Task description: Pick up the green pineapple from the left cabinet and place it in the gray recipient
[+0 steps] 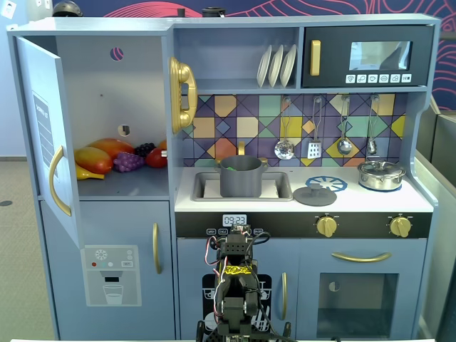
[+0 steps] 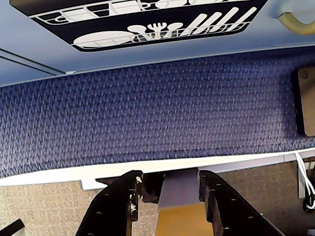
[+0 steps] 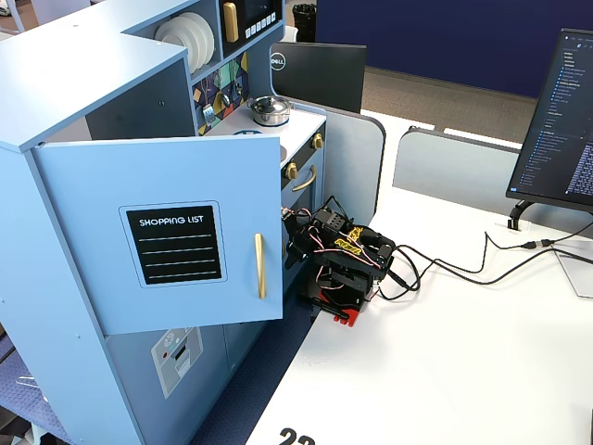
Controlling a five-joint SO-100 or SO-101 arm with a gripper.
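Note:
The left cabinet [image 1: 107, 92] stands open, its door [image 1: 43, 135] swung out to the left; the door also shows in a fixed view [image 3: 167, 232]. On its shelf lie an orange-yellow fruit [image 1: 96, 158], a purple grape bunch [image 1: 128, 162] and a red fruit [image 1: 157, 158]. I see no green pineapple there. The gray recipient [image 1: 240, 182] stands in the sink, with a sliver of green inside its mouth [image 1: 239, 162]. My arm [image 1: 235, 285] is folded low in front of the kitchen. In the wrist view my gripper [image 2: 170, 179] is open and empty, pointing down at blue carpet.
A flat gray lid [image 1: 314, 195] lies on the counter right of the sink and a shiny silver lidded pot [image 1: 380, 174] stands on the hob. The white table [image 3: 445, 371] carries cables and a monitor [image 3: 556, 120]. The open door juts out beside my arm.

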